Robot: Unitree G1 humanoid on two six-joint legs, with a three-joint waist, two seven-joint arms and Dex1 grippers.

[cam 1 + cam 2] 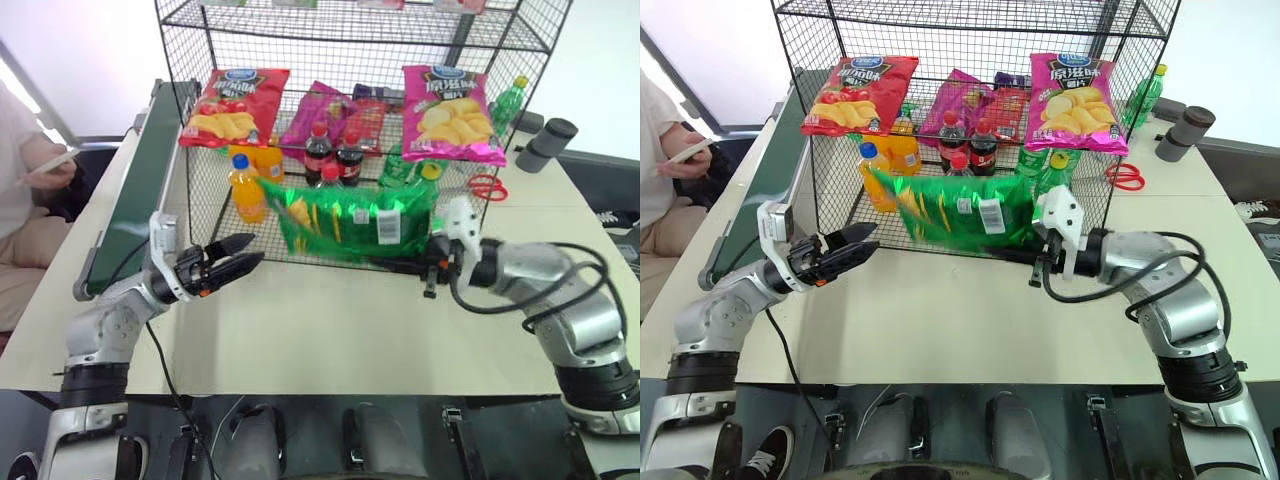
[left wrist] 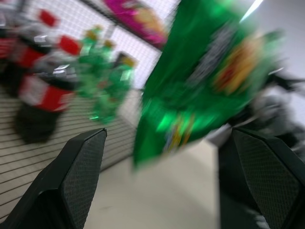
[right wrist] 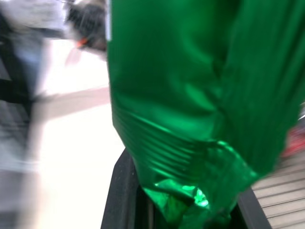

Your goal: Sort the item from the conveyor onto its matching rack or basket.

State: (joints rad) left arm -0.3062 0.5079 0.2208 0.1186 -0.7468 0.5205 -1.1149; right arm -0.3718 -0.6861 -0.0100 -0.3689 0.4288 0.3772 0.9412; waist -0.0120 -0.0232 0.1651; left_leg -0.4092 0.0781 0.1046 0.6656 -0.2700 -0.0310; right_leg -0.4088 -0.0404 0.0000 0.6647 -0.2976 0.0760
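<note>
Right gripper (image 1: 425, 268) clamping green crisp bag (image 1: 345, 222), wire rack (image 1: 330, 150) behind, left gripper (image 1: 240, 258) spread

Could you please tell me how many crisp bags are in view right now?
5: two red bags and two magenta bags on the rack's middle tier, plus the green bag held in front; others may be hidden.

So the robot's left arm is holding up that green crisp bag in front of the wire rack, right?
Not quite: the right end effector is the one shut on the green crisp bag, holding it up in front of the wire rack. The left end effector is open and apart from it. The right eye view shows this.
</note>
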